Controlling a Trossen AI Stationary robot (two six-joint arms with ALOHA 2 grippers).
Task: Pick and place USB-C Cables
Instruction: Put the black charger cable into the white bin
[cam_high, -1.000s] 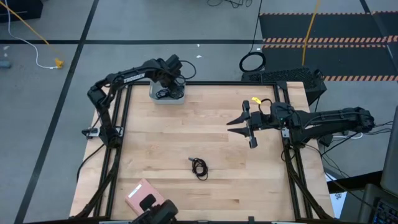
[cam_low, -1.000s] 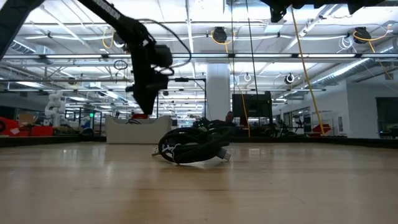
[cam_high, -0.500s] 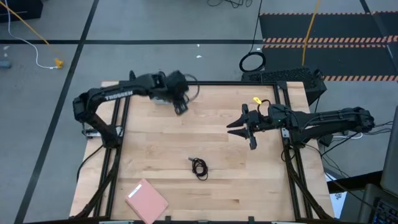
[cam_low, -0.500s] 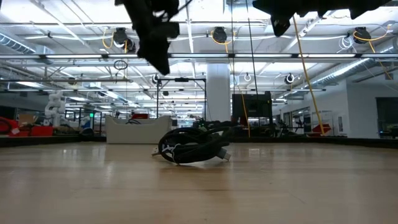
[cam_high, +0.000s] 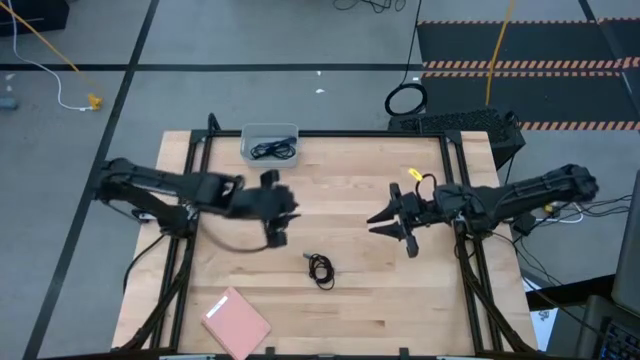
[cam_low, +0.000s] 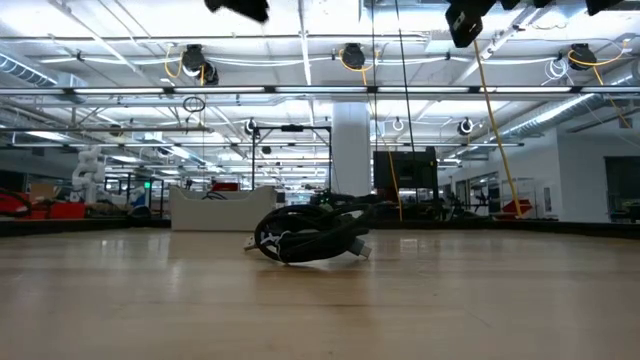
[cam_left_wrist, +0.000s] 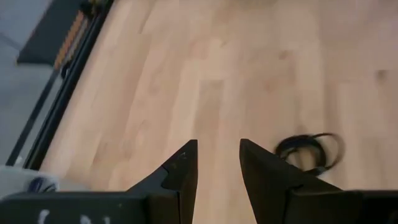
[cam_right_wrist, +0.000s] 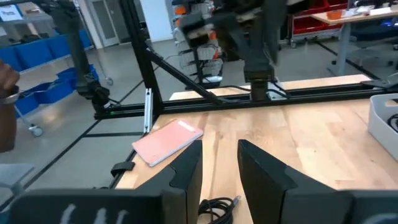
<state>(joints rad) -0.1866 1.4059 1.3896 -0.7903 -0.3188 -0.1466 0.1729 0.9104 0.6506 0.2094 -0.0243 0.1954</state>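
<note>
A black USB-C cable (cam_high: 320, 268), coiled, lies flat on the wooden table near its middle; it also shows in the low view (cam_low: 310, 237). More dark cable (cam_high: 272, 150) lies inside a grey tray (cam_high: 247, 135) at the far edge. My left gripper (cam_high: 273, 235) is open and hovers high, left of and just beyond the coil, which shows past its fingers (cam_left_wrist: 308, 149). My right gripper (cam_high: 388, 232) is open and also hovers, right of the coil, with the cable (cam_right_wrist: 217, 208) just ahead of its fingers. No purple-blue cable can be made out.
A pink rectangular pad (cam_high: 235, 322) lies flat near the table's near-left corner, also in the right wrist view (cam_right_wrist: 168, 140). A thick black ring (cam_high: 404, 100) and a yellow cord lie on the floor beyond the table. Bare wood surrounds the coil.
My left gripper has left the tray at the far edge, risen and swung toward the table's middle and near edge, and is now high above the table. My right gripper has shifted a little toward the near edge. The coiled cable has not moved.
</note>
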